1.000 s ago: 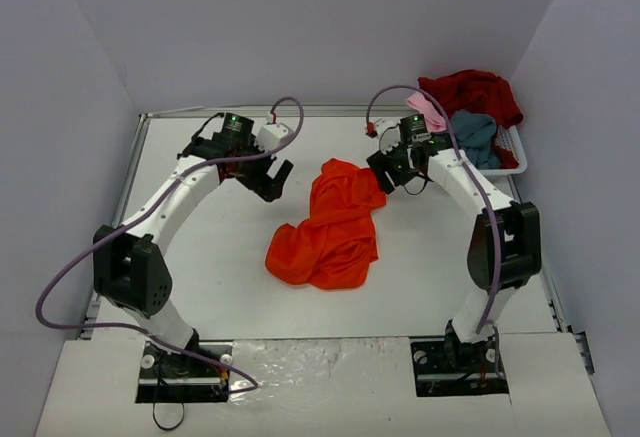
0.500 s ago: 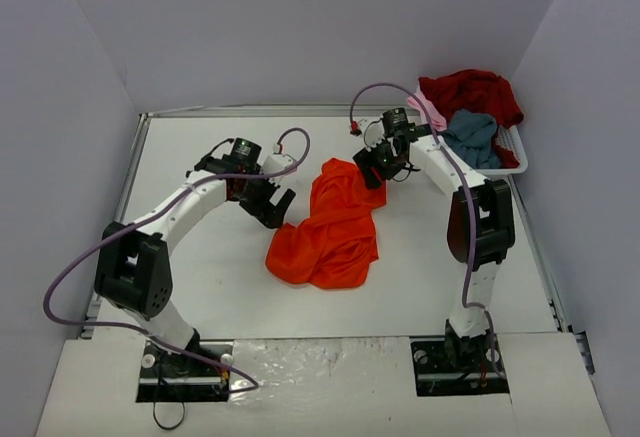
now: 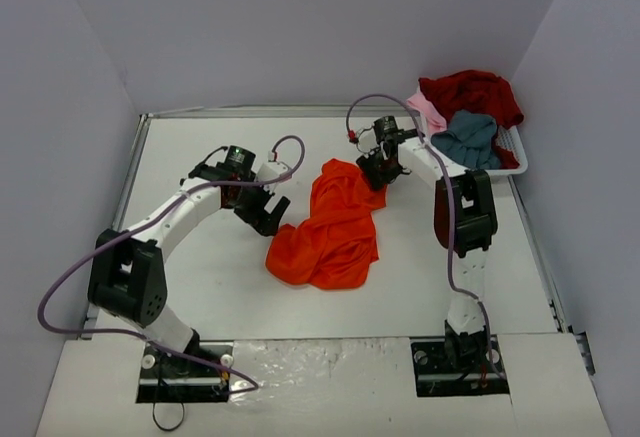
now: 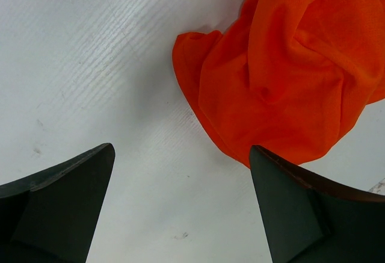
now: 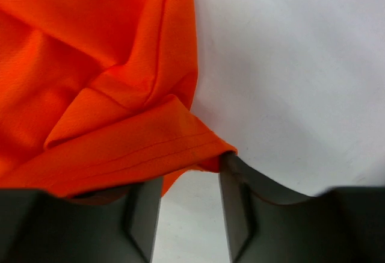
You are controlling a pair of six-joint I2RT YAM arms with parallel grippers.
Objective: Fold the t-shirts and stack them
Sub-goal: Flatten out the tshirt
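Note:
A bright orange-red t-shirt (image 3: 330, 222) lies crumpled in the middle of the table. My left gripper (image 3: 265, 212) is open and empty, just left of the shirt's near-left lobe. In the left wrist view the shirt (image 4: 289, 76) lies ahead and to the right of the gripper (image 4: 180, 151), over bare table. My right gripper (image 3: 375, 172) is at the shirt's far right corner. In the right wrist view its jaws (image 5: 189, 176) stand apart, and a hemmed edge of the shirt (image 5: 90, 76) lies across the fingertips. Dark red (image 3: 475, 92), grey-blue (image 3: 470, 137) and pale pink (image 3: 428, 109) shirts sit heaped at the far right.
A white slatted basket (image 3: 515, 152) at the far right corner holds the other shirts. Grey walls close in the table at the back and both sides. Purple cables loop above both arms.
My left gripper has moved nearer, up to the shirt's left edge. My right gripper has moved down, onto the shirt's far right corner.

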